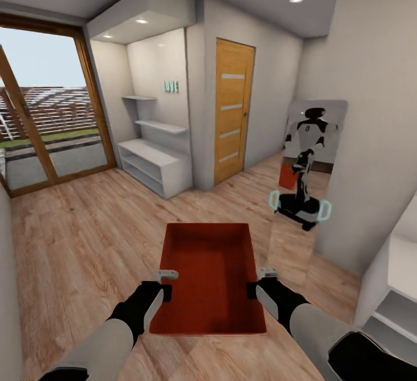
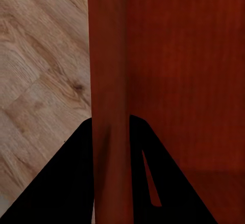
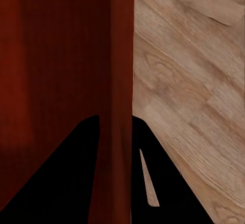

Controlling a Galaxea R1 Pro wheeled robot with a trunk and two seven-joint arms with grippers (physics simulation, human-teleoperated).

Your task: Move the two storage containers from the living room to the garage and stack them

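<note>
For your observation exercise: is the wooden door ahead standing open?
No: the wooden door sits shut, flush in its frame, in the head view.

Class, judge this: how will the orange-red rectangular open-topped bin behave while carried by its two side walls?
The orange-red rectangular open-topped bin is probably stiff: its walls look straight where the left gripper and right gripper pinch them. It looks empty, so likely light. Its matte walls seem unlikely to slip, though thin-rim grips might let it tilt.
</note>
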